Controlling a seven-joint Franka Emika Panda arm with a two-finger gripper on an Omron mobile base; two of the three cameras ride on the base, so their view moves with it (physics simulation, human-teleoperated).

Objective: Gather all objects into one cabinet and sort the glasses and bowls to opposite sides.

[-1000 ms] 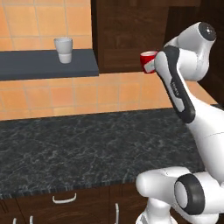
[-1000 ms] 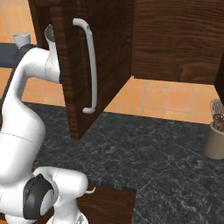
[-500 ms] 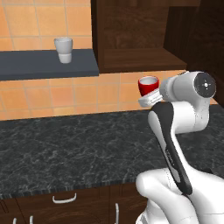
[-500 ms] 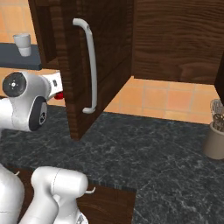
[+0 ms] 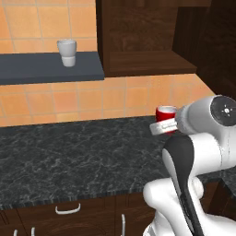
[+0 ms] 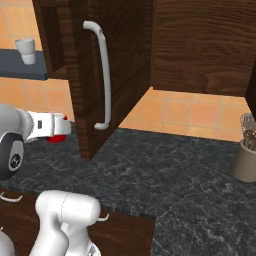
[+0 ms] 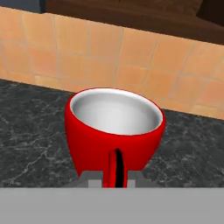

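Observation:
My gripper (image 7: 114, 176) is shut on the handle of a red cup (image 7: 114, 131) with a white inside. In the left base view the red cup (image 5: 165, 112) hangs just above the black counter, below the open cabinet (image 5: 143, 37) and its wooden shelf board (image 5: 150, 69), with the gripper (image 5: 162, 126) under it. From the right, the red cup (image 6: 58, 138) peeks out below the gripper (image 6: 59, 131), left of the cabinet door's white handle (image 6: 103, 75). A pale cup (image 5: 67, 52) stands on the grey slab shelf (image 5: 46, 69).
The open cabinet door (image 6: 120, 65) juts out over the black stone counter (image 6: 165, 175). A utensil holder (image 6: 245, 161) with metal tools stands at the counter's right end. Orange tiles (image 5: 92, 99) back the counter. Drawer handles (image 5: 67, 209) run below its front edge.
The arm has folded down, and the hand with the red cup has dropped from cabinet-shelf height to just above the counter. The pale cup has not moved.

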